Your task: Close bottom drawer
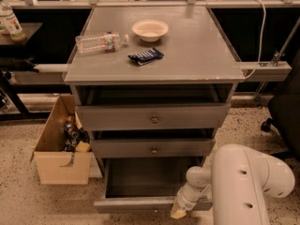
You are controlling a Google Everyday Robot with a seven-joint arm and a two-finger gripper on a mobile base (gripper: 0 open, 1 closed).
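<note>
The bottom drawer is the lowest of three grey drawers and stands pulled far out, its deep dark box open to view and empty. Its narrow front runs along the bottom of the view; the knob is just visible. My gripper hangs at the end of the white arm, right at the drawer front's right part, touching or just in front of it. Its white body and cream tip show.
The top drawer and middle drawer are slightly ajar. The grey cabinet top holds a bowl, a plastic bottle and a dark packet. A cardboard box stands on the floor at left. A chair base is at right.
</note>
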